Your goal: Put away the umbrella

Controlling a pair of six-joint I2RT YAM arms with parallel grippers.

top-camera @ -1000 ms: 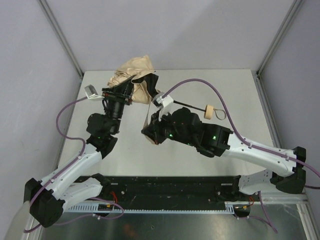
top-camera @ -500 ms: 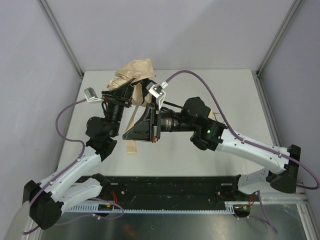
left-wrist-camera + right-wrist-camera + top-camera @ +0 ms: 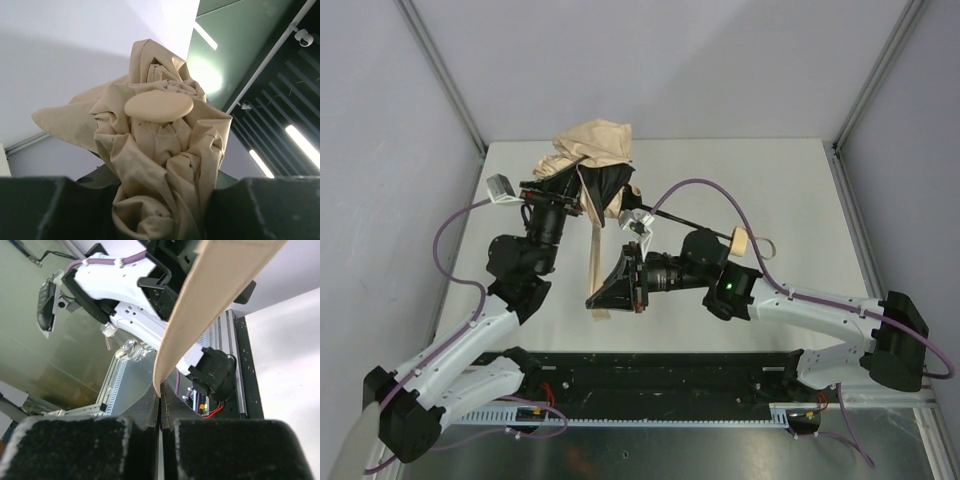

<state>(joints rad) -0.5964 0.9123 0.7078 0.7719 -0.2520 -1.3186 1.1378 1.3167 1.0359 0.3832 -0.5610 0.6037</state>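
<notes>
Slippage of the closure strap point(image 3: 594, 250) was the nearest risk. Closest to the bases, the right tool point(image 3: 602, 300) had its 2 fingers point(image 3: 75, 445) pressed together on the strap's free end. The right wrist view showed only the last bit of it nipped there, so a hard pull or a wrist twist could probably have drawn it out and undone the wrap.

The strap ran taut from there up to the umbrella point(image 3: 595, 145), whose fabric end was held up off the tabletop point(image 3: 800, 200). Farther back and to the right, the thin shaft point(image 3: 690, 220) sloped toward the handle point(image 3: 740, 241) and its wrist loop point(image 3: 761, 245). Whether these lay on the tabletop or just above it, I could not tell. If the strap were swung round the bundle, that unheld end might have dragged on the surface or knocked the right arm point(image 3: 820, 305).

Farther still, the left tool point(image 3: 582, 188) was partly spread and pinching the bunched canopy point(image 3: 165, 165) below its round cap point(image 3: 159, 106). The folds looked loose and uneven, so too much strap tension could have tugged cloth out of that grip or turned the bundle, leaving pleats bulging outside the strap. A release by either 1 of the tools before fastening would likely have let the canopy spring loose.
</notes>
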